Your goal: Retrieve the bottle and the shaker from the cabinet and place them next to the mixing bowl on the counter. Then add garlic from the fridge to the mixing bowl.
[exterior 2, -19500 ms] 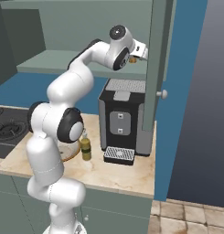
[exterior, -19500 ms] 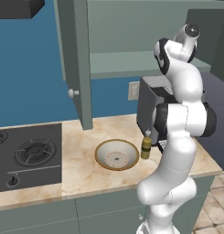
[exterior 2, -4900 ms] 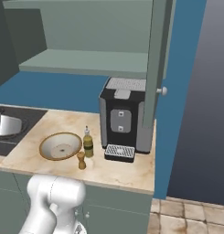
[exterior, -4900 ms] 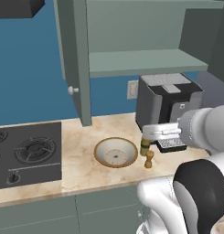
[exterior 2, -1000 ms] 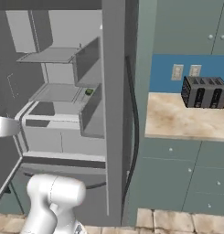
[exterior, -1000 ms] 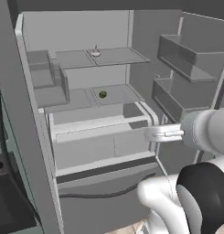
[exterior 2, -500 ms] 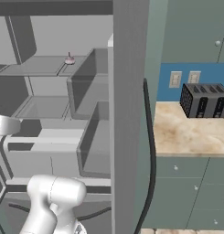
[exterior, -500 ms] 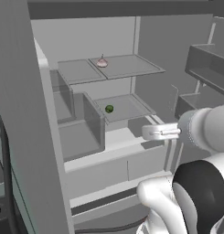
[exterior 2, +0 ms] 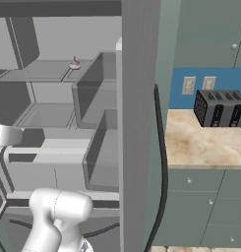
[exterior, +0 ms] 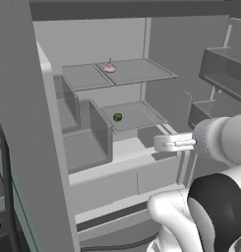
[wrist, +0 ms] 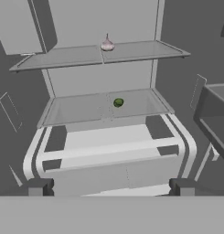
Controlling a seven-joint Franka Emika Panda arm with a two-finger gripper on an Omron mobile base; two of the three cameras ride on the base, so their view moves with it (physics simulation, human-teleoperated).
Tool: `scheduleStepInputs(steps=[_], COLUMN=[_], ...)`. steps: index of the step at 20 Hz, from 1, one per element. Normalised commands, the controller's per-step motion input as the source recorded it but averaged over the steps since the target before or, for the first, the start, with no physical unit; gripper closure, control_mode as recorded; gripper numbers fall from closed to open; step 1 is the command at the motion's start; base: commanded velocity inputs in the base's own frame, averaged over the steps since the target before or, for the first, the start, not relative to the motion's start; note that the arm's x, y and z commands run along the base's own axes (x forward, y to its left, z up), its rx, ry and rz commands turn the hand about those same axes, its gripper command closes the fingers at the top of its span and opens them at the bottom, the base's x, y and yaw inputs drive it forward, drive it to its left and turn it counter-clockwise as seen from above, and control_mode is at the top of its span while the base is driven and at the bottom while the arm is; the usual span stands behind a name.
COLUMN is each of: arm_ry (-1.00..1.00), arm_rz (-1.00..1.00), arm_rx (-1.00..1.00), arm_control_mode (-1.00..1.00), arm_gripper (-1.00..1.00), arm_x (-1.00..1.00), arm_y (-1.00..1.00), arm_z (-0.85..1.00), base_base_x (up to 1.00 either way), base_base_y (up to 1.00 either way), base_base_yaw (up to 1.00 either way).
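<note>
Fronting garlic, spread end effector

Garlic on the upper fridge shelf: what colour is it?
Pale pinkish white, with a thin stem on top. The garlic shows best in the hand view.

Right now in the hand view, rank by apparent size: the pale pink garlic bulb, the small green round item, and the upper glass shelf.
1. Upper glass shelf, by far the largest.
2. Pale pink garlic bulb.
3. Small green round item, only slightly smaller; it sits on the lower shelf, which looks nearer the camera, so the true order of these two is uncertain.
</note>
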Motion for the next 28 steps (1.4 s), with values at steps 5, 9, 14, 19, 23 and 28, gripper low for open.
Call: scheduleStepInputs(steps=[5,9,14,19,23,28], arm_ry=[0.00,0.16,0.19,-0.20,-0.32,-0.07], arm_rz=[0.00,0.15,0.09,-0.06,-0.15,-0.17], arm_rx=[0.00,0.00,0.00,0.00,0.03,0.12], arm_control_mode=[-1.00,-1.00,-1.00,-1.00,-1.00,-1.00], arm_gripper=[-1.00,-1.00,-1.00,-1.00,-1.00,-1.00], arm_x=[0.05,0.96,0.56,-0.04,0.03,0.54], arm_y=[0.00,-0.09,-0.11,0.09,0.09,-0.01], arm_z=[0.00,0.17,0.10,0.28,0.81,0.73], base_base_x=[0.00,0.00,0.00,0.00,0.00,0.00], base_base_y=[0.00,0.00,0.00,0.00,0.00,0.00], base_base_yaw=[0.00,0.00,0.00,0.00,0.00,0.00])
